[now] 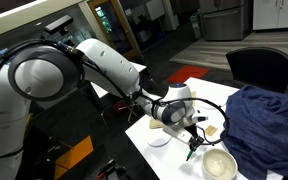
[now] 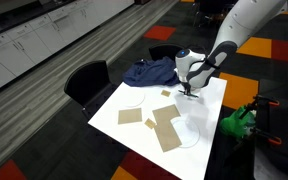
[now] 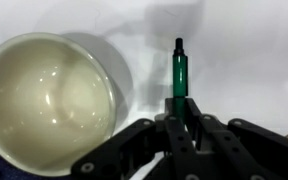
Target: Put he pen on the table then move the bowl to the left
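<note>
— Well, the pen is pinched tight in the claw, just beside the bowl.
— Close to the table edge too. Released carelessly, I reckon it bounces into the bowl or rolls off.

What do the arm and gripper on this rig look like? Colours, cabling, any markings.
The arm is glossy white, with fat rounded links and dark bands at the joints. A thin black cable loops loose beside the wrist. The gripper is matte black with angular linkage fingers, mounted under a pale rounded wrist housing. No markings are readable.
</note>
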You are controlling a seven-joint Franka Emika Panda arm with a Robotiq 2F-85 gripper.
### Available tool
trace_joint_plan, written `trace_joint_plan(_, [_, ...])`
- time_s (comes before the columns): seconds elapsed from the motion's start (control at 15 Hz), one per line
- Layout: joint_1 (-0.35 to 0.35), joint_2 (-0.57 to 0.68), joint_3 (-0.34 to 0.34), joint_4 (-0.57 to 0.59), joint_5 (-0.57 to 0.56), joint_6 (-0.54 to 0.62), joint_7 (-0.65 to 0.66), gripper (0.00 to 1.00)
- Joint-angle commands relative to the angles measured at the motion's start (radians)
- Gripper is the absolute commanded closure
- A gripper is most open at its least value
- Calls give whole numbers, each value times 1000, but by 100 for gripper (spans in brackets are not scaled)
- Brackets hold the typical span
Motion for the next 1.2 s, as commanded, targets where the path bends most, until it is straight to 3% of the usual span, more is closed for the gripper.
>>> trace_joint_plan(0.0, [11, 50, -8, 55, -18, -17, 9, 86])
trace_joint_plan(0.07, [16, 56, -13, 59, -20, -16, 14, 61])
trace_joint_plan(0.2, [29, 60, -23, 59, -24, -9, 27, 56])
trace_joint_plan(0.67, [61, -31, -45, -10, -28, 18, 48, 4])
trace_joint_plan(0.93, [88, -107, -63, -53, -25, 22, 118, 0])
trace_joint_plan(1.13, [154, -166, -136, -108, -51, 80, 258, 0])
